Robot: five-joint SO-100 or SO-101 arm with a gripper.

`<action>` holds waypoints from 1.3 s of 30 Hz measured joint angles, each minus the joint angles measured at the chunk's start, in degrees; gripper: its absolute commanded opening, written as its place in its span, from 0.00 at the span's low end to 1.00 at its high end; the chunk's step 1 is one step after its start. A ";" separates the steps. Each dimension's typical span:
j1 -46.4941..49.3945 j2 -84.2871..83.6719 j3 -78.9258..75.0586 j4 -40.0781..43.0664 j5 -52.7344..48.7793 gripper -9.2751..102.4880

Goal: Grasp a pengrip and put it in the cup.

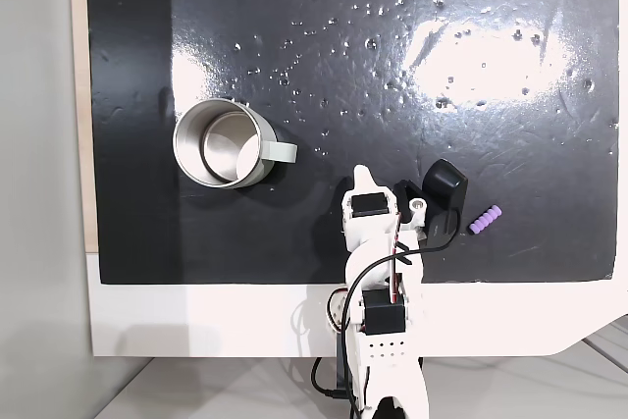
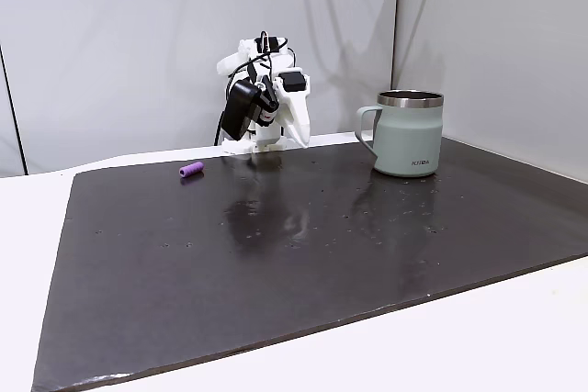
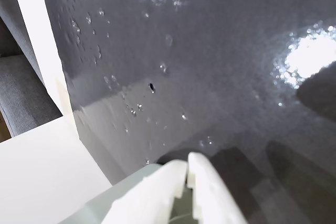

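Gripper point(image 3: 187, 167) is closed with nothing in it: in the wrist view the two white fingertips meet at bottom centre of the frame, only a thin seam between them. In a fixed view from above, the gripper point(image 1: 364, 180) sits at centre-bottom, tip pointing up-frame, arm folded back over its base at the lower edge of the black mat point(image 1: 343, 66).

Pengrip point(image 1: 485, 219), light purple and ribbed, lies on the mat at right of centre, lower half of that top view, tilted slightly, just right of the black wrist camera housing point(image 1: 444, 186) and apart from it. In a side fixed view the pengrip point(image 2: 191, 169) lies flat at left-centre, near the far edge of the mat point(image 2: 303, 273), left of the arm point(image 2: 262, 98).

Cup point(image 1: 220, 143) stands upright at left-centre in the top view, handle pointing right, shiny inside visible, well apart from the pengrip with the gripper between them. In the side view the cup point(image 2: 409, 135) is at right-centre, handle on its left, grey-green body with a metal rim.

The mat surface is glossy, with small bumps and glare patches.
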 measured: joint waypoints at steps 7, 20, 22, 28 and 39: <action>0.88 0.00 -6.42 4.31 -8.79 0.08; 12.13 -24.35 -46.85 27.95 -28.39 0.09; 12.22 -27.16 -52.47 32.34 -30.23 0.09; 15.56 -32.78 -66.45 44.74 -38.94 0.09; 37.62 -48.34 -71.02 47.29 -60.21 0.14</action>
